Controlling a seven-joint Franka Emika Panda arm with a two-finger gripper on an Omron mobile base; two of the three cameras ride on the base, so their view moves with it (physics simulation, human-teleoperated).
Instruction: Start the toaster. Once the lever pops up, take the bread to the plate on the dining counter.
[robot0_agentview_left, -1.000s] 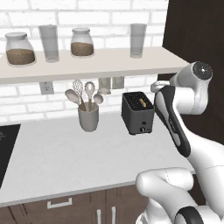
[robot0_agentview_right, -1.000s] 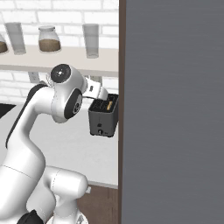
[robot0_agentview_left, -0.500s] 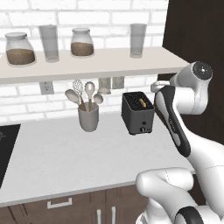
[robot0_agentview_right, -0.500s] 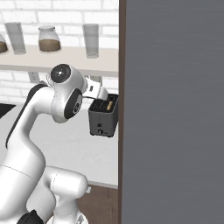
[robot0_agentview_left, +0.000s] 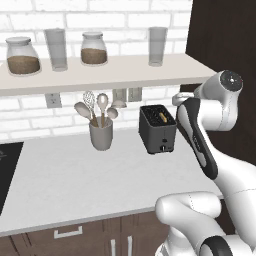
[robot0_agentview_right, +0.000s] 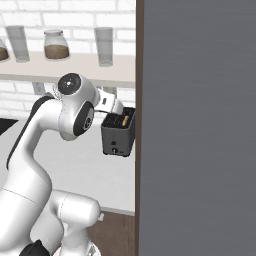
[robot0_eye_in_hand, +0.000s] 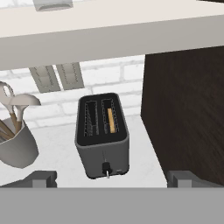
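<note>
Judging by the scene, the toaster has been started: the bread sits in the toaster on the worktop, lever pressed down. The end effector is held wide open and empty, near the toaster's front; waiting for the pop-up and carrying remain.

Toaster holding bread stands beside utensil crock.

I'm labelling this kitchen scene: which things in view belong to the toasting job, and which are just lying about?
Part of the job:
- toaster on the white worktop
- bread, sitting in one toaster slot
- tool, open, apart from the toaster

Just lying about:
- utensil crock
- two jars on the shelf
- two glasses on the shelf
- wall outlets
</note>
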